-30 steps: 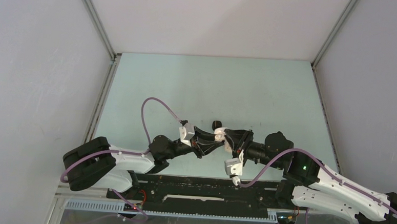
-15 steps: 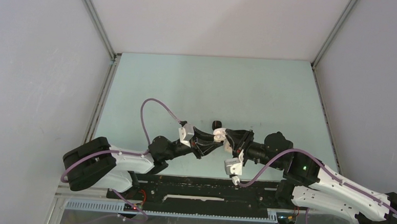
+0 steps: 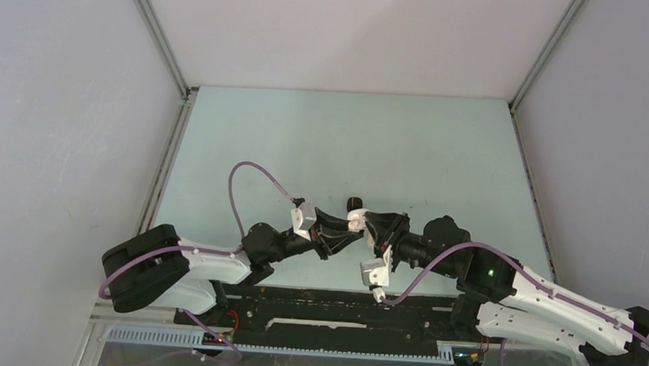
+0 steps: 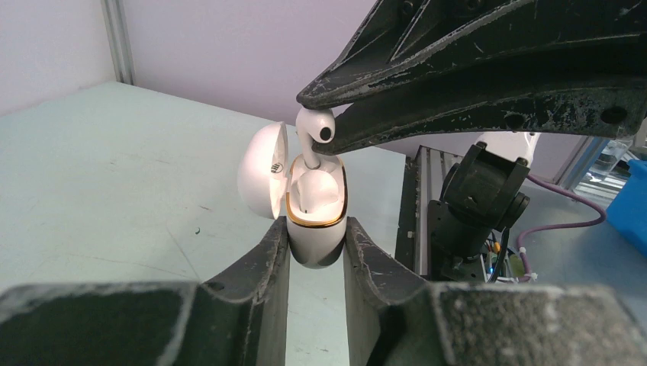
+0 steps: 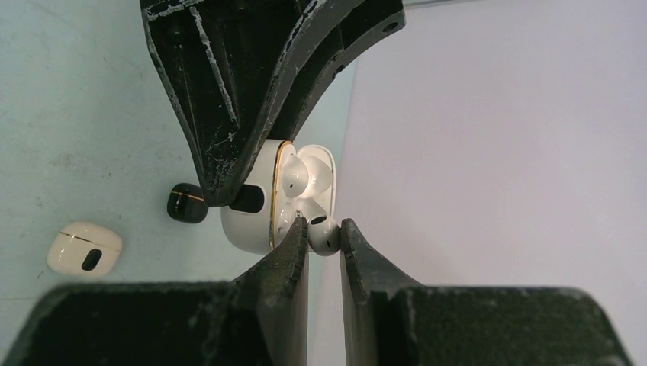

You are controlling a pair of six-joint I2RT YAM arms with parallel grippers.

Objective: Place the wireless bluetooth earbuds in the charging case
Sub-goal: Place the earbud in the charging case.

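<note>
White case (image 4: 314, 229), lid open, is clamped in the left jaws; the right jaws pinch a bud (image 4: 314, 126) right over it, stem tip entering a slot. One bud (image 5: 293, 175) looks seated already; this second needs pushing home.

your left arm (image 3: 208, 265): reaches from the near-left base inward, forearm low and angled right.
your left pincer (image 4: 316, 232): fingers clamped on both sides of the charging case (image 4: 320, 244).
your right arm (image 3: 541, 305): reaches from the near-right base inward, elbow bent, wrist turned toward the left arm.
your right pincer (image 5: 324, 232): closed, pinching one earbud (image 5: 325, 236); the two pincers meet tip to tip.
</note>
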